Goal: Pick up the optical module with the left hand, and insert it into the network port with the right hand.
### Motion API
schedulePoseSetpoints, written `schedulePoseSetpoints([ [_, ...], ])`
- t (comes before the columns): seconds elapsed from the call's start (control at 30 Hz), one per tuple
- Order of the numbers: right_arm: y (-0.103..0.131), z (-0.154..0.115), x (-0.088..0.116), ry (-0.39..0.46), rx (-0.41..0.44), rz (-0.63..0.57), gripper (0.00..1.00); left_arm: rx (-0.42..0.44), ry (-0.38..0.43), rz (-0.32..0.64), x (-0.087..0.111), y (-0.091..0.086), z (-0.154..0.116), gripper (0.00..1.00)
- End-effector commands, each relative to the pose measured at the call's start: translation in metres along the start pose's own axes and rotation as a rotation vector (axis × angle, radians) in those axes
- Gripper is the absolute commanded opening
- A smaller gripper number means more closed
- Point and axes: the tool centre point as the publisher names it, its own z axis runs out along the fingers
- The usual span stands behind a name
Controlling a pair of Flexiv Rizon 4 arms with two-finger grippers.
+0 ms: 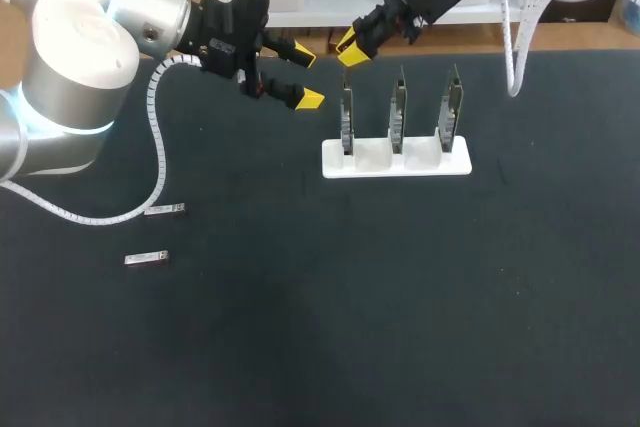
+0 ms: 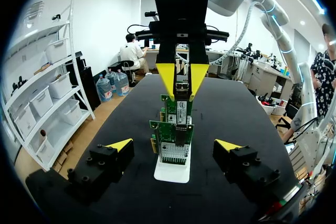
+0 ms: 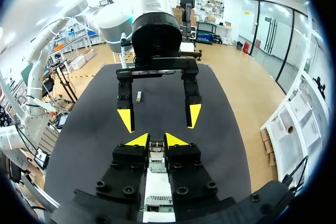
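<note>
Spreading dark beneath everything, the surface (image 1: pixel 400 327) carries a white rack (image 1: pixel 395 161) at 1 o'clock. Three network cards (image 1: pixel 398 112) stand upright in it, seemingly to present their ports. At the rack's 10 o'clock the left tool (image 1: pixel 305 75) hangs wide and empty, apparently out of the way. The right tool (image 1: pixel 348 47) pinches the optical module (image 3: pixel 156 147) over the leftmost card (image 1: pixel 347 125), lined up for insertion. Two spare modules (image 1: pixel 165 209) lie at 8 o'clock.

Black matte table (image 1: pixel 420 327) fills view; even lighting.
</note>
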Motion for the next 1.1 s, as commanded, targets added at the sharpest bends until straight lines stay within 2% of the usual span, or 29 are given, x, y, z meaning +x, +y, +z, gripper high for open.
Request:
schedulePoseSetpoints([
  [0.03,-0.0004,0.0004,-0.0003,-0.003,-0.002,-0.002,0.0,0.003,0.002,0.0,-0.0004,0.0015,0.0006,1.0],
  [1.1,0.0003,0.0036,0.0053,-0.01,0.006,0.013,0.0,0.003,0.002,0.0,-0.0004,0.0015,0.0006,1.0],
])
